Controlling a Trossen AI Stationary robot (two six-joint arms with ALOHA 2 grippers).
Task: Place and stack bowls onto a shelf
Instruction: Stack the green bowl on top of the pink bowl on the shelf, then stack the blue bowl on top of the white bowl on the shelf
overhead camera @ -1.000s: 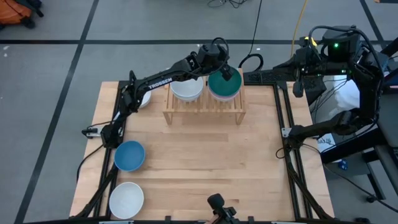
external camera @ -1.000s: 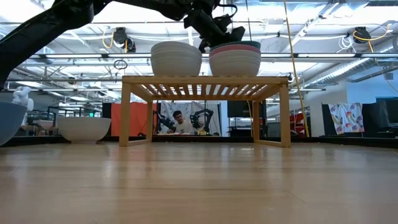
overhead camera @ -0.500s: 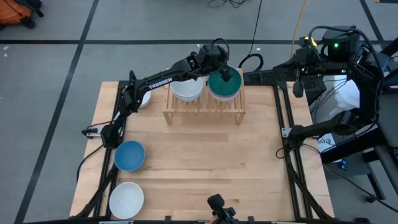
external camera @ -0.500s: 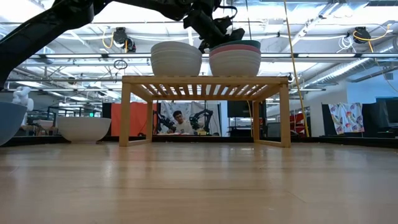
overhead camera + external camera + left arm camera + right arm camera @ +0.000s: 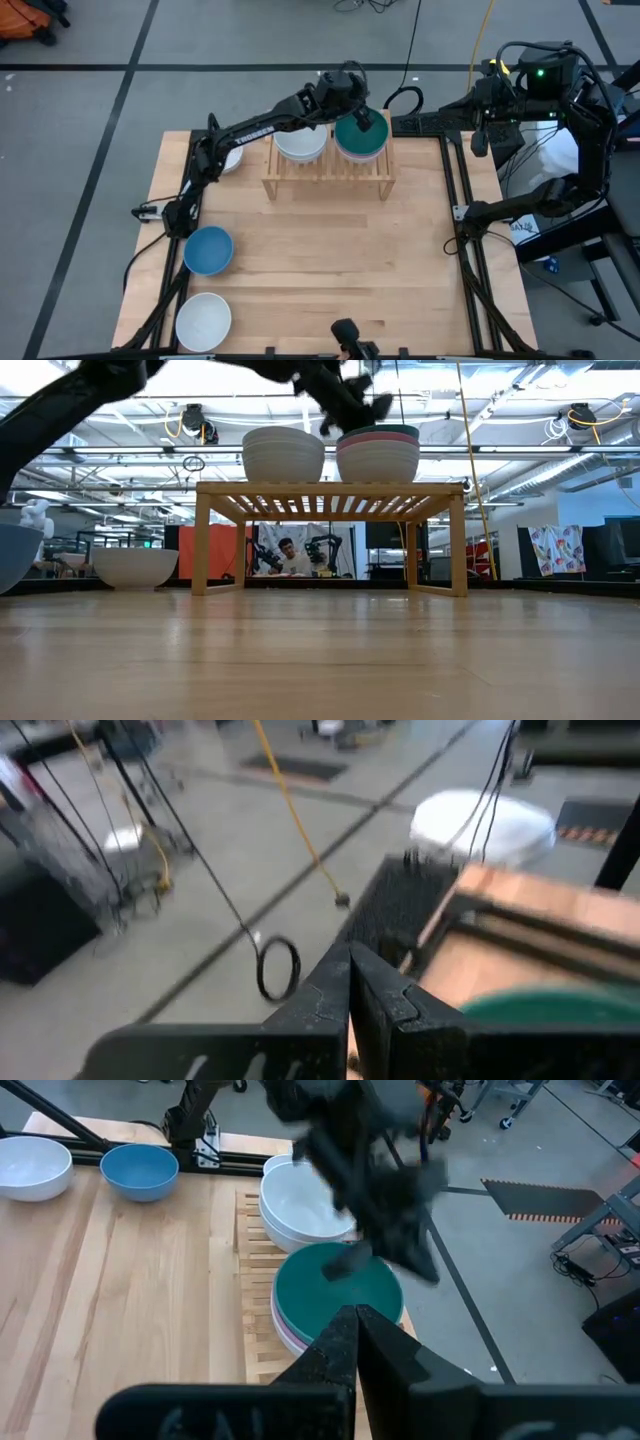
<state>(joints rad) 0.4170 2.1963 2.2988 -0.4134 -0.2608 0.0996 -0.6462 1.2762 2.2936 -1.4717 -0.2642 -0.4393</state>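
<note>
The light-wood shelf (image 5: 327, 172) stands at the table's far side. Two stacks rest on its slatted top: white bowls (image 5: 300, 144) on the left, and a dark green bowl (image 5: 360, 140) nested on a pink and a white one (image 5: 378, 457) on the right. My left gripper (image 5: 366, 119) hovers shut and empty just above the green bowl's far rim (image 5: 560, 1008), clear of it in the low view (image 5: 358, 405). My right gripper (image 5: 355, 1335) is shut and empty, raised off the table's far right corner (image 5: 479, 138). A blue bowl (image 5: 208, 250) and a white bowl (image 5: 204, 320) sit at the table's near left.
Another white bowl (image 5: 230, 157) sits left of the shelf, partly under my left arm. The black frame rails (image 5: 462, 200) run along the table's sides. Bare tabletop (image 5: 340, 260) lies in front of the shelf. Cables lie on the floor beyond the far edge (image 5: 278, 968).
My left gripper, still shut, has risen a little away from the green bowl's rim. The bowls and the shelf have stayed as they were.
</note>
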